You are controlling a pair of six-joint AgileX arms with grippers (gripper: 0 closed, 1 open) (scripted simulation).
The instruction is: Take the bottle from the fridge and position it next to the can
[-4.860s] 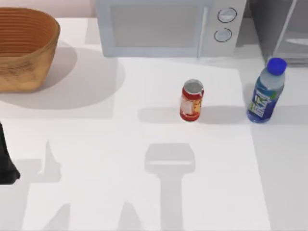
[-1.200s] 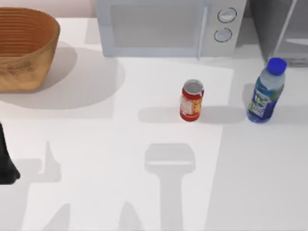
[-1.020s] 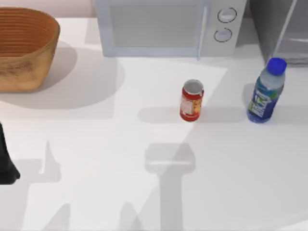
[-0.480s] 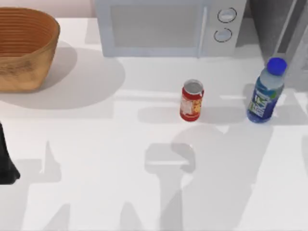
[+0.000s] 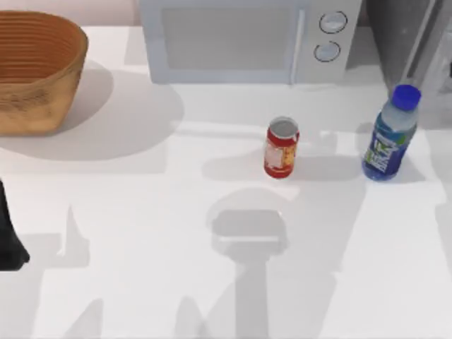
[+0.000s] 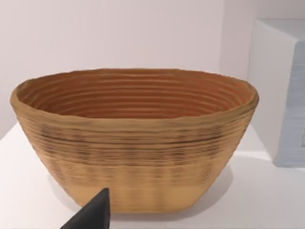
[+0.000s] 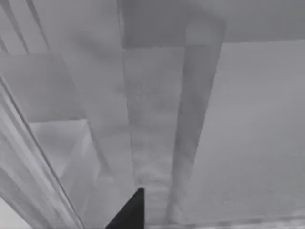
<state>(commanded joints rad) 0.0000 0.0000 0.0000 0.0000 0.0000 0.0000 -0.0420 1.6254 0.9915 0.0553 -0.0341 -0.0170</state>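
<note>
The clear blue bottle [image 5: 390, 134] with its blue cap stands upright on the table, just in front of the dark grey fridge [image 5: 399, 28] at the back right. The red can [image 5: 282, 147] stands upright near the table's middle, well to the left of the bottle with bare table between them. A dark part of my right gripper [image 7: 129, 212] shows in the right wrist view, close up against grey fridge surfaces [image 7: 238, 119] and a pale door frame [image 7: 28, 162]. My left arm [image 5: 8, 244] is parked at the table's left edge.
A white microwave [image 5: 240, 39] with two round knobs stands at the back, left of the fridge. A woven basket [image 5: 35, 70] sits at the back left, also seen close up as the basket [image 6: 133, 138] in the left wrist view. Broad shadows lie across the table's front half.
A broad shadow has swept over the right half of the table, and the fridge door's pale frame has shifted to the right. Bottle, can and left arm have stayed put.
</note>
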